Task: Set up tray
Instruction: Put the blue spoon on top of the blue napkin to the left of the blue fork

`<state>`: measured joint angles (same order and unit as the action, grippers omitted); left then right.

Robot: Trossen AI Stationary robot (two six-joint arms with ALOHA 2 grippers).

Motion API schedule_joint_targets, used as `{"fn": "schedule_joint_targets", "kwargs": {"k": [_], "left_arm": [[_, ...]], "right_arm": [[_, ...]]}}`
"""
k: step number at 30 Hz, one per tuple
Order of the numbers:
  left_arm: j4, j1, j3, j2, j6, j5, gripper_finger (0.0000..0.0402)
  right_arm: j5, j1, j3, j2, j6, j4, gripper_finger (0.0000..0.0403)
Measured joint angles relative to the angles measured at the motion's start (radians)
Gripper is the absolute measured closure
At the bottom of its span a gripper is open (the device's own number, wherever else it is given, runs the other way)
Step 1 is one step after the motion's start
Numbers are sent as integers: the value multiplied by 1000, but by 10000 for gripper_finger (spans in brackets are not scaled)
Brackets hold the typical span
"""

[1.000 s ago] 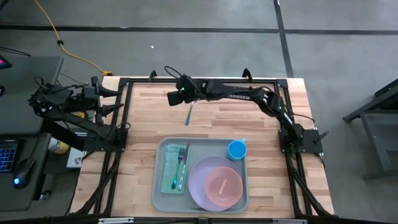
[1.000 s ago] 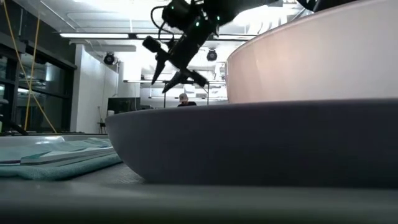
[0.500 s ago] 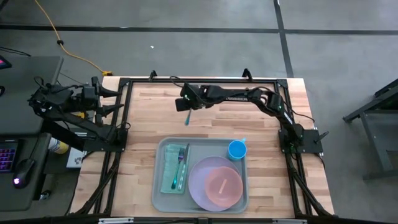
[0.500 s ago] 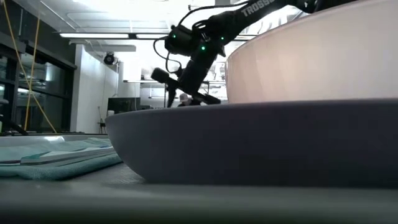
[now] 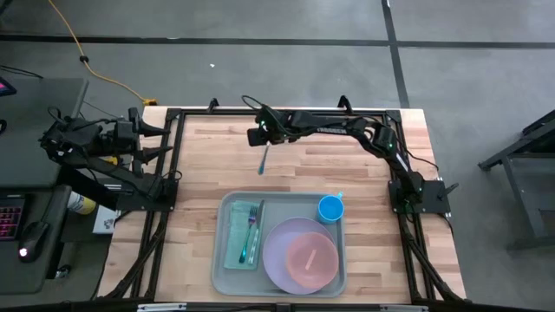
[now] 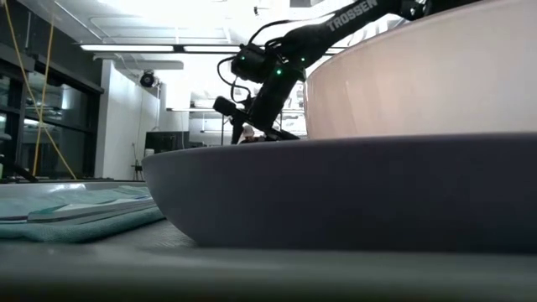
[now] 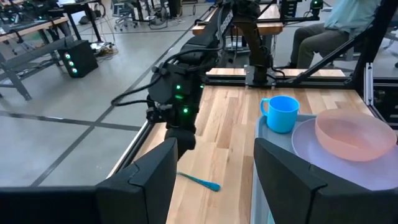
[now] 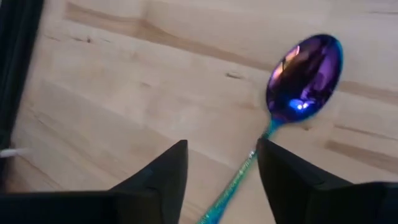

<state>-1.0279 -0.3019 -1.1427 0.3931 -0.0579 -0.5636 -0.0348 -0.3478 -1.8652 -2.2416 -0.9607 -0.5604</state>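
Right gripper [image 5: 259,139] hovered over the spoon [image 5: 263,159] near the surface's far edge, fingers [image 8: 158,177] parted and empty (spoon's handle between them, untouched). Tray [image 5: 224,260] sat at the near edge, holding plate, cup, napkin, fork. Left gripper [image 5: 165,128] waited off the left edge, fingers open.

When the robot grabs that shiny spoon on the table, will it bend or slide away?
The spoon looks like glossy metal, so it is probably stiff and won't bend. Its thin handle lies flat on the smooth wooden table, so it may skid or spin if nudged. The right gripper, jaws open, hangs just above it, so a pinch could slip on that slick handle.
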Motion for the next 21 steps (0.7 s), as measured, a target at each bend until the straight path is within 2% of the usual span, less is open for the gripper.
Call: {"fn": "schedule_joint_targets", "kwargs": {"k": [8, 21], "left_arm": [[0, 0, 0, 0, 0, 18, 160], [-1, 0, 0, 0, 0, 19, 160]], "right_arm": [[-22, -11, 0, -2, -37, -63, 183], [14, 14, 0, -70, -167, -20, 181]]}}
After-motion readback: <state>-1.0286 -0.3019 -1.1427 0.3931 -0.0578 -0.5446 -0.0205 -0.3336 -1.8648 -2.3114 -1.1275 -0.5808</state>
